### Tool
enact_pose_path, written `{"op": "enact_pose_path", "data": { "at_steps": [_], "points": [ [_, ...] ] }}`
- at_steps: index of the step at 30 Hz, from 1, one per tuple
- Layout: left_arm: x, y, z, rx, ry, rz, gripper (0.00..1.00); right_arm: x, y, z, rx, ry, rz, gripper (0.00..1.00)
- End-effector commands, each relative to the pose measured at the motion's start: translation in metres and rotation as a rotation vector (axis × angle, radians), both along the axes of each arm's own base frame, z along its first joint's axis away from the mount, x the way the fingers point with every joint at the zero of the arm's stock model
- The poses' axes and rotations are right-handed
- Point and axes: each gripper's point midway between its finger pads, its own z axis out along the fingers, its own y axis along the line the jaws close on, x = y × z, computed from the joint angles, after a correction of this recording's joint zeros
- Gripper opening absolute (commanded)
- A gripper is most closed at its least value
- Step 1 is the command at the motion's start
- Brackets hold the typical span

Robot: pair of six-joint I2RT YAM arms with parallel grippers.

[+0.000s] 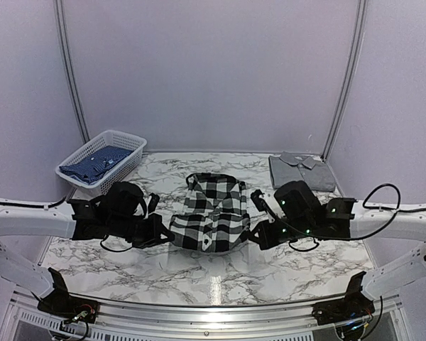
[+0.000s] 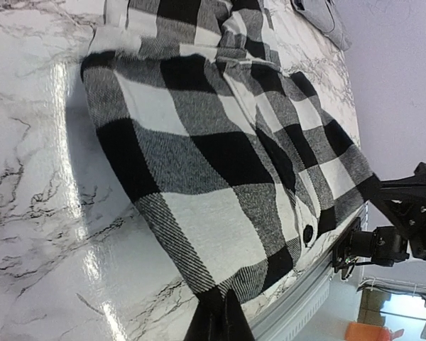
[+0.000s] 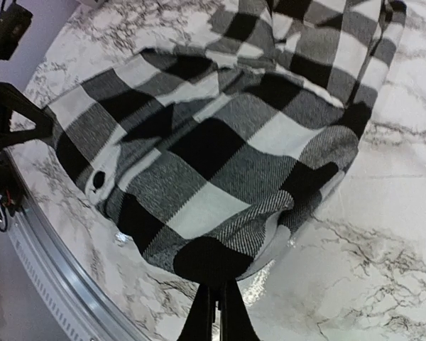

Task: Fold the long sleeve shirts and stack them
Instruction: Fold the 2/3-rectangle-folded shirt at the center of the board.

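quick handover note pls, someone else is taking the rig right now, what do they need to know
Left claw: shut on the near left corner of the black-and-white checked cloth shirt.
Right claw: shut on that shirt's near right hem.
Things: the checked shirt lies mid-table, collar away from the arms. A grey folded shirt sits at the far right. A white plastic mesh basket at the far left holds blue cloth.
Done: no sleeves stick out, so the checked shirt looks narrowed already.
Left: probably fold the held hem up toward the collar, then stack it, likely on the grey one.
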Motion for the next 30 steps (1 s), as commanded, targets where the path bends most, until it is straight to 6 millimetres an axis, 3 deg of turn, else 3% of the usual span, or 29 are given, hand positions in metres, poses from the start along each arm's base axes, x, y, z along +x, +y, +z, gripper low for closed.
{"op": "enact_pose_path", "data": {
  "at_steps": [1,5,9,13,17,20,24,30],
  "points": [
    [0.024,-0.001,0.042,0.041,-0.097,0.01,0.0,0.029,0.011,0.056,0.037,-0.068,-0.038,0.0],
    [0.08,-0.009,0.056,0.035,-0.123,0.018,0.0,0.088,0.012,0.067,0.05,-0.079,-0.088,0.0],
    [0.165,-0.016,0.051,0.022,-0.123,0.037,0.0,0.182,0.003,0.058,0.038,-0.113,-0.175,0.0],
    [0.246,-0.032,0.022,-0.046,-0.066,0.049,0.0,0.266,-0.002,0.007,0.04,-0.066,-0.248,0.0],
    [0.286,-0.043,-0.027,-0.088,0.009,0.074,0.0,0.315,-0.003,-0.033,0.036,-0.041,-0.295,0.0],
    [0.293,-0.04,-0.046,-0.103,0.034,0.107,0.0,0.322,-0.006,-0.054,0.031,-0.007,-0.31,0.0],
    [0.282,-0.034,-0.045,-0.14,0.027,0.133,0.0,0.307,-0.013,-0.063,0.027,0.022,-0.317,0.0],
    [0.254,-0.015,-0.026,-0.162,-0.006,0.169,0.0,0.274,-0.029,-0.044,0.032,0.007,-0.334,0.0]
  ]
}}
